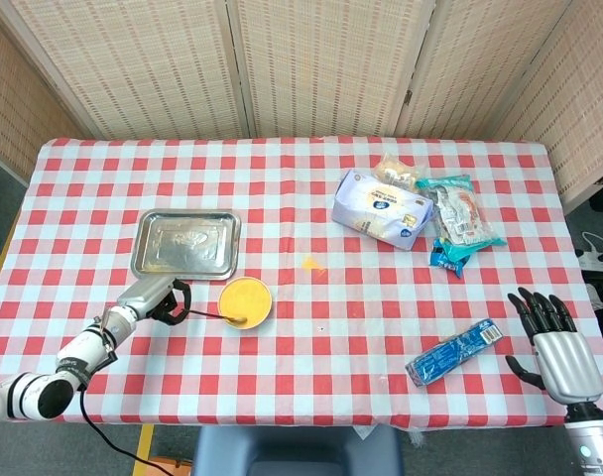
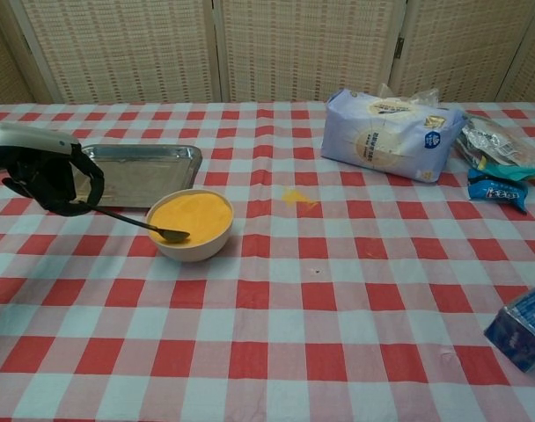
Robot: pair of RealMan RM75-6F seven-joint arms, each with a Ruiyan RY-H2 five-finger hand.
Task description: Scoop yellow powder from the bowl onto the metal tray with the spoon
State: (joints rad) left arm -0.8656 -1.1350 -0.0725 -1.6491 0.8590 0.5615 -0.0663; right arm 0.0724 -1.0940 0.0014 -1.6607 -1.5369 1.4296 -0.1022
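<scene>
A cream bowl (image 1: 246, 302) (image 2: 191, 226) full of yellow powder stands on the checked cloth, just right of the metal tray (image 1: 186, 243) (image 2: 144, 172). My left hand (image 1: 161, 301) (image 2: 47, 174) holds the dark spoon (image 2: 135, 224) by its handle, left of the bowl. The spoon's tip dips into the powder at the bowl's near left rim. My right hand (image 1: 553, 341) rests open near the table's right front corner, fingers spread, holding nothing.
A small yellow powder spill (image 1: 311, 264) (image 2: 298, 198) lies right of the bowl. A pale tissue pack (image 1: 380, 208) (image 2: 392, 133) and snack packets (image 1: 457, 223) sit at the back right. A blue packet (image 1: 455, 351) lies near my right hand.
</scene>
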